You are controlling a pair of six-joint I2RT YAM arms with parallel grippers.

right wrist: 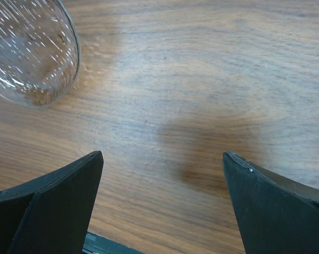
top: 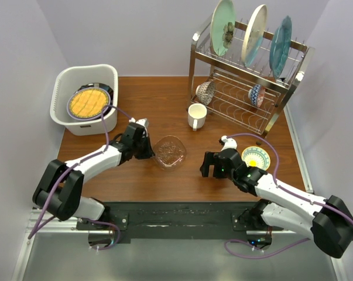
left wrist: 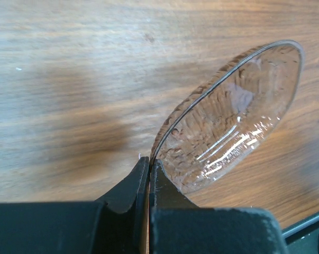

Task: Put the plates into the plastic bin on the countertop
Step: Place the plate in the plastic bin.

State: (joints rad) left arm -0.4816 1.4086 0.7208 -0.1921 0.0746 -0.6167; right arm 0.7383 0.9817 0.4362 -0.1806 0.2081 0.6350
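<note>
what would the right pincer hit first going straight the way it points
Probably the bare reddish-brown wooden countertop; the clear glass dish lies off to the side of the right pincer's line, depth unclear.

One camera looks down from high up behind me; each wrist camera looks close at the countertop (left wrist: 69, 79) past my fingers (right wrist: 53, 201); all three see the clear glass dish (top: 169, 151).

Plain pale lavender-grey walls (top: 135, 35) close the bay at 9, 12 and 3 o'clock. Reddish-brown wood-grain worktop (top: 158, 99) fills the centre. Black mounting plate (top: 176, 213) runs along its 6 o'clock edge, with a dull grey metal sheet (top: 176, 263) nearer still. Light even; soft-edged shadows on the wood.
</note>
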